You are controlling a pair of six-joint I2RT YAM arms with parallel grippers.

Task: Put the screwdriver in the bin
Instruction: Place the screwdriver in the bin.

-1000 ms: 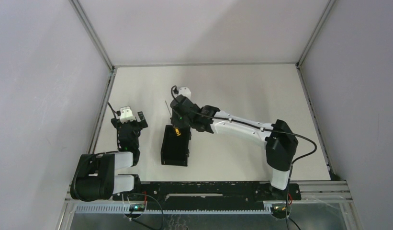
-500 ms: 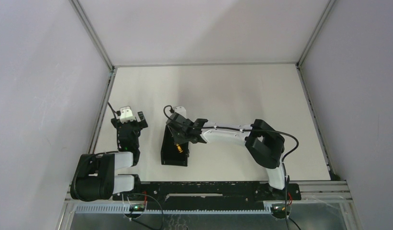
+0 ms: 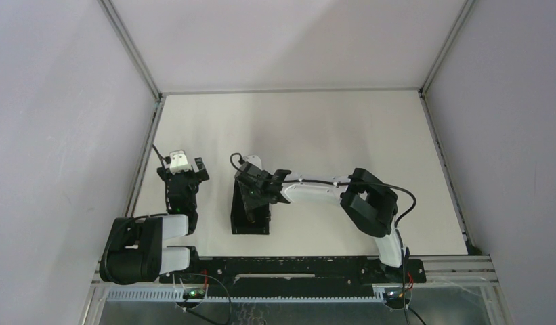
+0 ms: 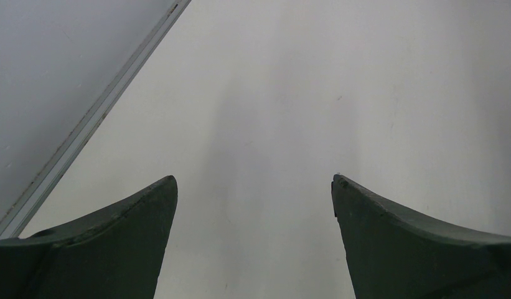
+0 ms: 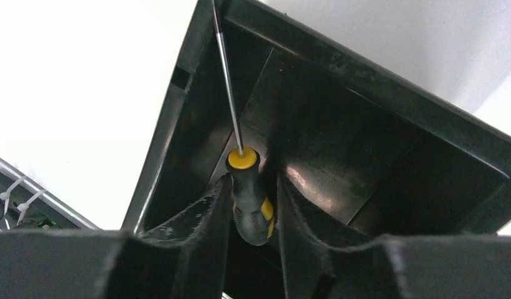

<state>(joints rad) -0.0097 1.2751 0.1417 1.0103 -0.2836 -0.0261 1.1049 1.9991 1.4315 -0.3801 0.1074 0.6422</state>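
Note:
The black bin sits on the table in front of the arm bases. My right gripper reaches down into its far half. In the right wrist view my right gripper is shut on the screwdriver, gripping its yellow-and-black handle. The thin shaft slants up to the rim of the bin at a corner. In the top view the arm hides the screwdriver. My left gripper is open and empty over bare table, left of the bin; the left wrist view shows nothing between its fingers.
The white table is enclosed by grey walls, with a metal frame rail along the left edge close to my left gripper. The right arm's elbow is folded above the table right of the bin.
My right gripper has moved nearer and lower with the screwdriver, from the bin's far end down into the bin. The right elbow has folded back. The left arm has not moved.

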